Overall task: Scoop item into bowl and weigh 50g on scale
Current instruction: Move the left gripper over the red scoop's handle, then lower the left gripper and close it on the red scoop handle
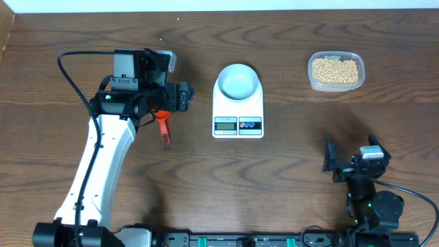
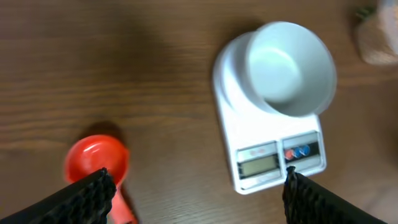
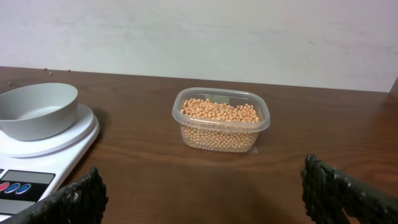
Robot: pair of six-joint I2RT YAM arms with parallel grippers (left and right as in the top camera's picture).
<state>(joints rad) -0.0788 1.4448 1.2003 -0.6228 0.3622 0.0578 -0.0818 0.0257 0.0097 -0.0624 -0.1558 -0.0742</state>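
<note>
The item, tan-yellow beads (image 1: pixel 335 71) (image 3: pixel 219 112), fills a clear tub at the far right. The pale bowl (image 1: pixel 238 81) (image 2: pixel 289 68) (image 3: pixel 37 109) sits empty on the white scale (image 1: pixel 238 125) (image 2: pixel 273 165) (image 3: pixel 43 165) at the table's middle. A red scoop (image 1: pixel 163 127) (image 2: pixel 96 158) lies on the wood left of the scale. My left gripper (image 1: pixel 185 96) (image 2: pixel 199 190) hovers open between scoop and scale, holding nothing, its left finger (image 2: pixel 87 196) over the scoop's edge. Near the front edge my right gripper (image 1: pixel 351 156) (image 3: pixel 202 193) stands open and empty, facing the tub.
The clear plastic tub (image 1: pixel 311 79) (image 3: pixel 267 122) stands right of the scale, well apart from it. A pale wall runs along the table's far edge. Bare wood lies between the right gripper and the tub.
</note>
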